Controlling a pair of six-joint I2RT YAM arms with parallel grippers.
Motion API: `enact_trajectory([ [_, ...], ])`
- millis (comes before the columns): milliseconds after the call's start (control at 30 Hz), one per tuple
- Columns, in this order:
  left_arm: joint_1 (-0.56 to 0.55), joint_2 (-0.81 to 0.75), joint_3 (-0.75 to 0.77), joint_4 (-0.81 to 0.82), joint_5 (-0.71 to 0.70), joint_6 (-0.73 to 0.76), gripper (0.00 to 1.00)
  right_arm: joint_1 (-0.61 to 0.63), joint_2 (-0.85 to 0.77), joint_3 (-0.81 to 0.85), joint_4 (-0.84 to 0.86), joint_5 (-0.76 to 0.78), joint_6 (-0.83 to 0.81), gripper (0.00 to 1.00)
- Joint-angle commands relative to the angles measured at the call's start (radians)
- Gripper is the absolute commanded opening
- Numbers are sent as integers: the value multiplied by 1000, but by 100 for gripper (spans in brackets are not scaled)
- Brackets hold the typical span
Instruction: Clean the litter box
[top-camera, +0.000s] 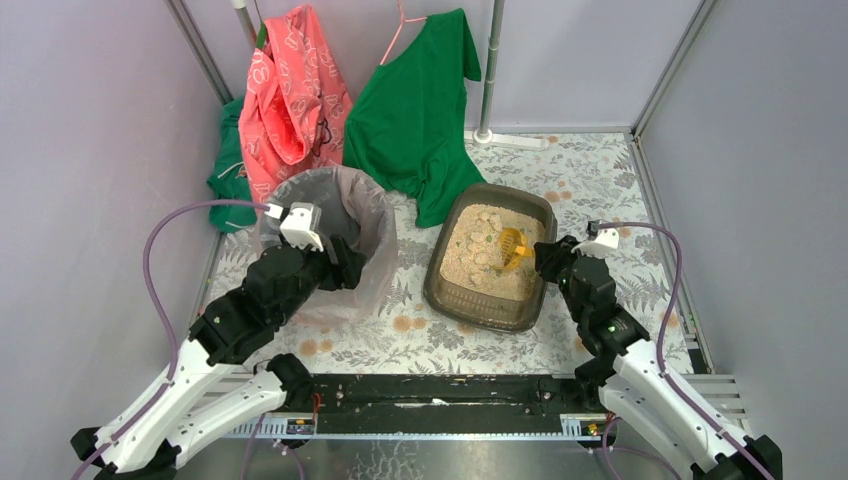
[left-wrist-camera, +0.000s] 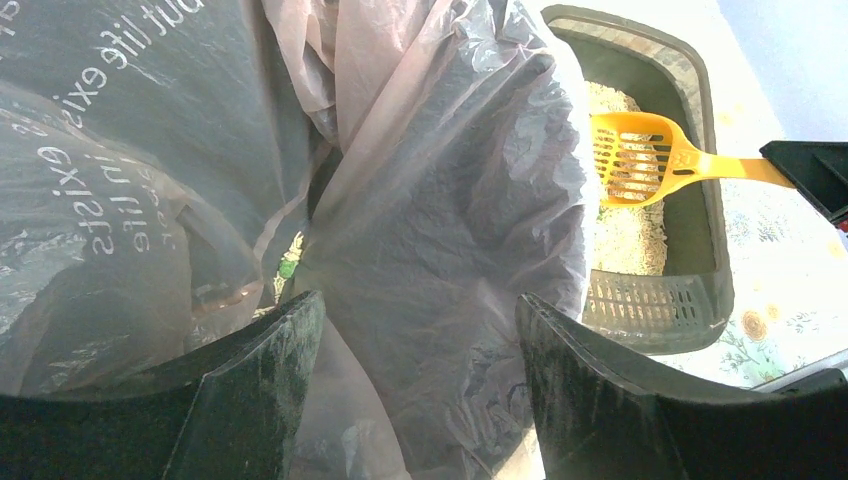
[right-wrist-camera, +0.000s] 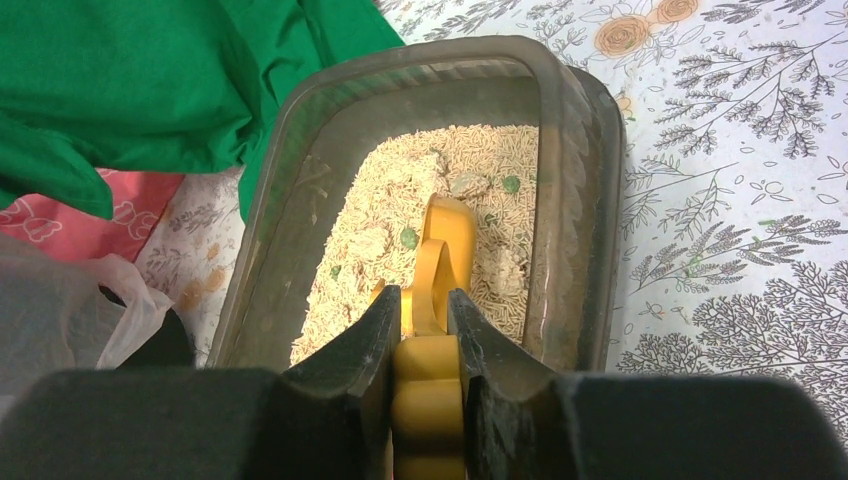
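Where one litter box (top-camera: 480, 310) holds beige litter mid-frame, right fingers (right-wrist-camera: 365, 350) clamp one scoop (top-camera: 513, 247). At one bagged bin (top-camera: 372, 250), left fingers (left-wrist-camera: 260, 370) stand apart.

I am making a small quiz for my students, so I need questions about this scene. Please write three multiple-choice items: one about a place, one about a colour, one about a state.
1. In the top view, where does the round bin with a clear plastic bag liner stand relative to the shallow dark brown-grey plastic litter box?
A. To its right
B. To its left
C. Inside it

2. What colour is the small slotted plastic scoop?
A. Yellow
B. Blue
C. White

3. What is the state of the right gripper?
A. Open above the table
B. Shut on a green cloth
C. Shut on the scoop's handle

Answers: 1 B, the bin stands left of the box there; 2 A, the scoop is plainly yellow in every view; 3 C, its jaws clamp the handle in the right wrist view.
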Motion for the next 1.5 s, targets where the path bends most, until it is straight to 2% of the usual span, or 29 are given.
enact_trajectory([
  [0, -4, 1, 8, 10, 16, 2, 77, -7, 41, 77, -4, -37, -39, 0],
  [200, -3, 25, 38, 41, 23, 11, 77, -7, 138, 135, -9, -45, -50, 0],
  [500, -4, 108, 77, 97, 72, 38, 79, -8, 187, 212, -56, -26, -72, 0],
  [800, -3, 191, 262, 42, 78, 108, 79, -7, 90, 212, -153, 5, -64, 0],
  [1000, -4, 187, 294, 27, 42, 123, 79, -8, 68, 199, -180, 2, -69, 0],
  [1133, -3, 212, 322, 42, 94, 124, 79, -8, 49, 189, -183, -13, -52, 0],
  [1200, -4, 238, 386, 33, 136, 117, 78, -8, 38, 179, -178, -21, -49, 0],
  [1300, -3, 277, 507, -23, 165, 134, 68, -7, 44, 160, -152, -31, -49, 0],
  [1467, -3, 389, 664, -197, 68, 242, 70, -7, 84, 165, -136, -52, -43, 0],
])
